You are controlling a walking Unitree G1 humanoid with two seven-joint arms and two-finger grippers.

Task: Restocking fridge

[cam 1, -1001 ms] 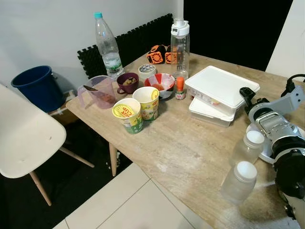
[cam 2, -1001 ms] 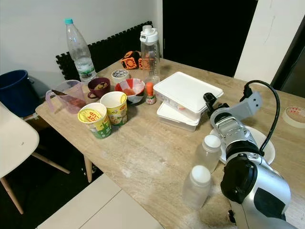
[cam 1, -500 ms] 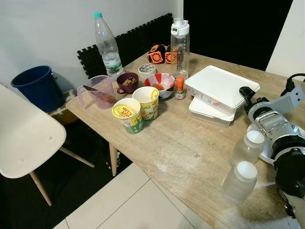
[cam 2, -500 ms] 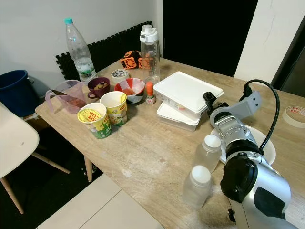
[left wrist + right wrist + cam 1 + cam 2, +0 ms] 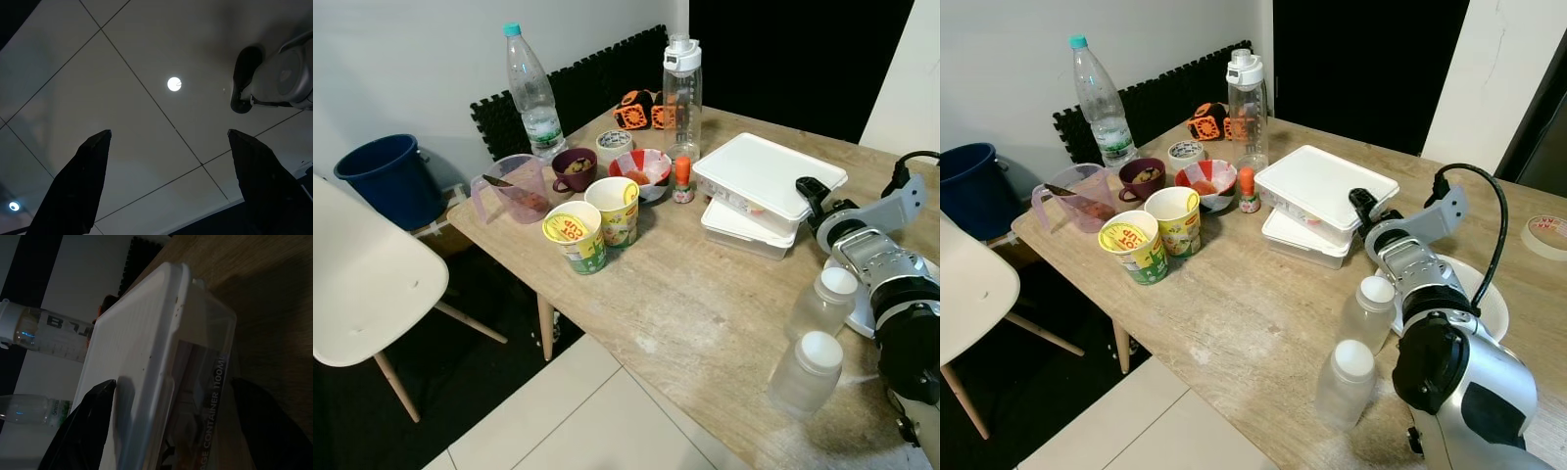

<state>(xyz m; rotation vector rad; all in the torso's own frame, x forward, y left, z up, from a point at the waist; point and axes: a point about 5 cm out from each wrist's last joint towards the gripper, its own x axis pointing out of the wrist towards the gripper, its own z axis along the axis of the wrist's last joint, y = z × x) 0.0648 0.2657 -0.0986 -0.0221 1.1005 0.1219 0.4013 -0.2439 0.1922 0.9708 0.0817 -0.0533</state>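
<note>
Two stacked clear food containers with white lids sit at the table's middle right, the upper container (image 5: 769,174) askew on the lower container (image 5: 744,231). My right gripper (image 5: 810,191) is open, right at the upper container's right-hand end. In the right wrist view the right gripper (image 5: 170,382) has its fingers spread, and the upper container's lid (image 5: 142,333) and side fill the space ahead of them. I cannot tell whether it touches. My left gripper (image 5: 168,132) hangs open over the tiled floor.
Two small translucent bottles (image 5: 820,302) (image 5: 806,372) with white caps stand beside my right arm, next to a white plate (image 5: 1491,305). Cup noodles (image 5: 576,235), a bowl (image 5: 641,171), a jug (image 5: 509,191) and tall bottles (image 5: 682,93) crowd the far left. A white chair (image 5: 362,284) and blue bucket (image 5: 386,176) stand left of the table.
My right gripper has edged a little forward and left, closer to the stacked containers. Nothing on the table has moved.
</note>
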